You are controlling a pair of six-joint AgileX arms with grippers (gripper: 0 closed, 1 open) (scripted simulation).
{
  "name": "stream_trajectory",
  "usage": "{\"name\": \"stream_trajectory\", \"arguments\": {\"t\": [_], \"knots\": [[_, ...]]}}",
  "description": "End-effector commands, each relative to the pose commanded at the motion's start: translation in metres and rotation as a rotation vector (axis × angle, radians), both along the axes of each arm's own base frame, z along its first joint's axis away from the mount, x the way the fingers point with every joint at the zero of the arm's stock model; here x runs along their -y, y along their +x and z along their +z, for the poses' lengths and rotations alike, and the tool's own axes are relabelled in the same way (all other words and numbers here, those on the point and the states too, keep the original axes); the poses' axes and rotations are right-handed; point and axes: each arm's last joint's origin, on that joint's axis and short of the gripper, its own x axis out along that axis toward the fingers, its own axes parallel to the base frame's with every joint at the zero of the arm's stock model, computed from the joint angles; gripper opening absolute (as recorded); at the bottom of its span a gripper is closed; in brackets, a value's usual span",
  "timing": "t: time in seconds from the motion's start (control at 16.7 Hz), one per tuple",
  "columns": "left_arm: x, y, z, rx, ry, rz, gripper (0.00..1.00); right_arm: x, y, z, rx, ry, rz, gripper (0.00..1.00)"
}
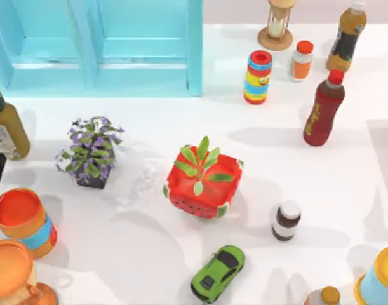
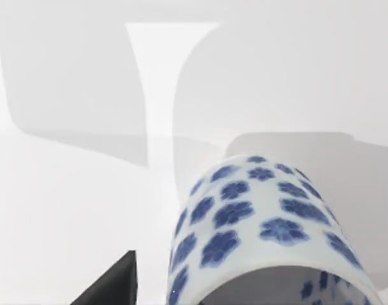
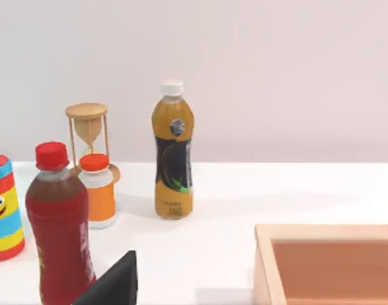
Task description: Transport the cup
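Cup: A white cup with blue flowers (image 2: 263, 229) looms close before the left wrist camera, its mouth turned toward the lens and bare white table (image 2: 66, 210) behind it.
Left gripper: The left gripper (image 2: 111, 289) shows as a dark wedge just beside the cup; whether it is spread, closed or pinching the cup cannot be told.
Right gripper: The right gripper (image 3: 111, 286) is likewise a dark wedge, its state unreadable, looking past a red bottle (image 3: 60, 222) toward an orange-juice bottle (image 3: 173, 159) and an hourglass (image 3: 87, 130), with a wooden tray (image 3: 333, 264) near.
Table: In the top view a watermelon planter (image 1: 203, 187) holds mid-frame, a green toy car (image 1: 218, 273) below it and a purple-flowered plant (image 1: 91, 152) to its left.
Step in hand: Probably carrying or closing on the cup with the left arm.
Doing it well: Confirm a firm hold on the wall, keep the cup level, and route it clear of the crowded planter and bottles.
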Motion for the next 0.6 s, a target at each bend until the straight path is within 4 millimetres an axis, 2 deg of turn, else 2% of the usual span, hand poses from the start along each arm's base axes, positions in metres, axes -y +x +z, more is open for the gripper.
{"name": "stream_trajectory", "arguments": {"t": [0.3, 0.6], "knots": [[0.0008, -0.0007, -0.0054, -0.004, -0.001, -0.001, 1.0, 0.0, 0.0, 0.0, 0.0, 0.0, 0.0, 1.0], [0.0008, -0.0007, -0.0054, -0.004, -0.001, -0.001, 0.62, 0.0, 0.0, 0.0, 0.0, 0.0, 0.0, 1.0]]}}
